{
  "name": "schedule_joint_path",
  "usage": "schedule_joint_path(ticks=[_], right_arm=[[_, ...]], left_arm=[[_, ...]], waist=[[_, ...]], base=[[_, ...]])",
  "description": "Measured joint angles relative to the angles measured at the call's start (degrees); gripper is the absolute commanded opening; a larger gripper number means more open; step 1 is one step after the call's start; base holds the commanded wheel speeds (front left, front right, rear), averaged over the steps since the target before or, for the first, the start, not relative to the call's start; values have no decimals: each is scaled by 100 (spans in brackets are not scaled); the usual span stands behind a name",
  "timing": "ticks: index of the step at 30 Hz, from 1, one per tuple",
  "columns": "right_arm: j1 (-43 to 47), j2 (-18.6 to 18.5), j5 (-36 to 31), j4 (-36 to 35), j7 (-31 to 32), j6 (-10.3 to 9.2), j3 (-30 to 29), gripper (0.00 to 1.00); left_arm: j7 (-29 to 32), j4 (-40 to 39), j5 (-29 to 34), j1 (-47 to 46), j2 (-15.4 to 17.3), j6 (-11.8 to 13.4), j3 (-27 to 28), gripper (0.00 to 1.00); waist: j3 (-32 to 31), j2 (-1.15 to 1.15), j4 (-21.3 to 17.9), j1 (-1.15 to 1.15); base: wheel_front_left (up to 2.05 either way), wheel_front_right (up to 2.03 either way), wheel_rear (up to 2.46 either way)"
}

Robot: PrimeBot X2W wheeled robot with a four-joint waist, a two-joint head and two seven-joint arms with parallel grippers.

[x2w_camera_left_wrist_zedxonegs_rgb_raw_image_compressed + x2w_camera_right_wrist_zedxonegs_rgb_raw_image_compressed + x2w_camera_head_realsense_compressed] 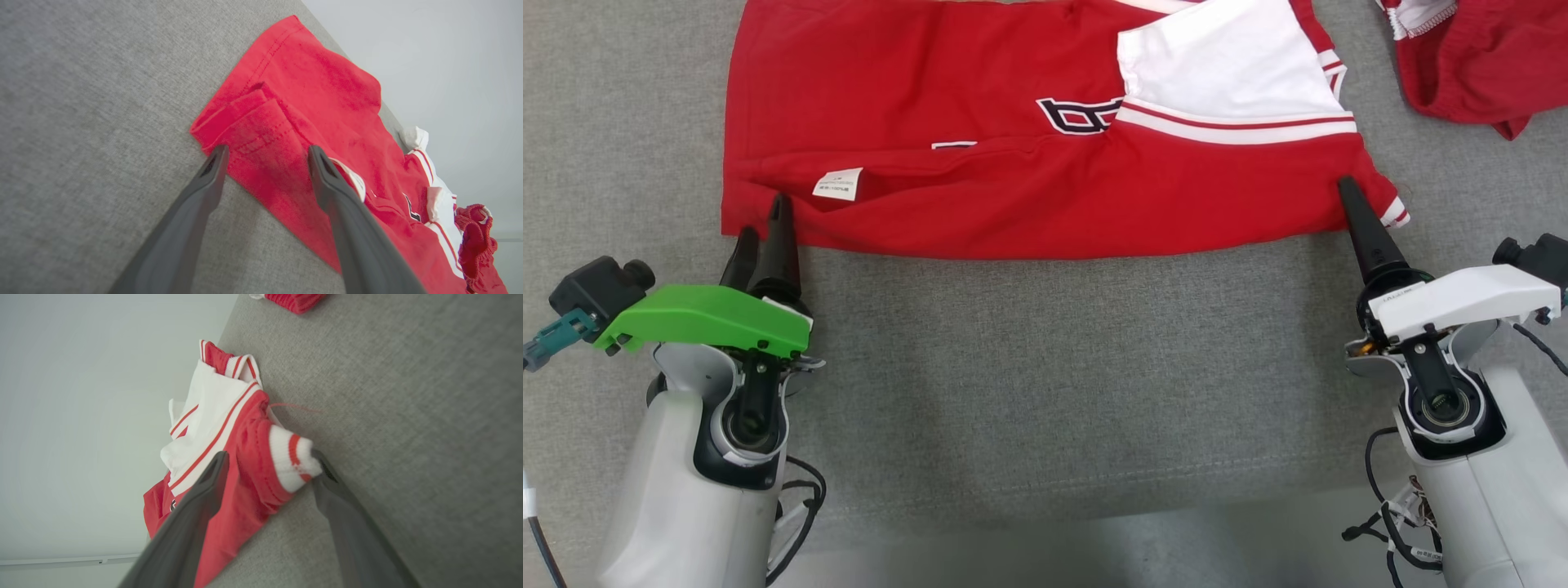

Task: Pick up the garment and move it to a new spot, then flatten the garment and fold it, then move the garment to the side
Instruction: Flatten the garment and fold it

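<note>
Grey fabric (1045,367) beneath garment (980,106), pale wall (429,61)

Nearside grey mat (1045,367) open up to garment (980,163); red cloth (1482,69) occupies far right.

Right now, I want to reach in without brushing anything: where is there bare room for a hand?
Widest free patch: the grey surface between the left gripper and the right gripper, this side of the red garment. A narrower strip runs left of it. Crowded: its near corners, where both open grippers sit, and the far right, by the second red garment.
</note>
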Motion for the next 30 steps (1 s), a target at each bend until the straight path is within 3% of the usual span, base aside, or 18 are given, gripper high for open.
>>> schedule_joint_path(ticks=[6,19,30], right_arm=[[-32,-32,-42,149,15,93,11,100],[0,-146,-70,277,-11,94,-10,100],[-33,-83,-104,383,-3,151,121,100]], left_arm=[[-80,47,-71,27,-59,0,47,100],[-51,-29,-110,491,-52,0,65,100],[3,-222,-110,410,-47,0,7,100]], waist=[[-71,0,43,0],[-212,0,287,0],[-242,0,168,0]], base=[[0,0,0],[0,0,0],[0,0,0]])
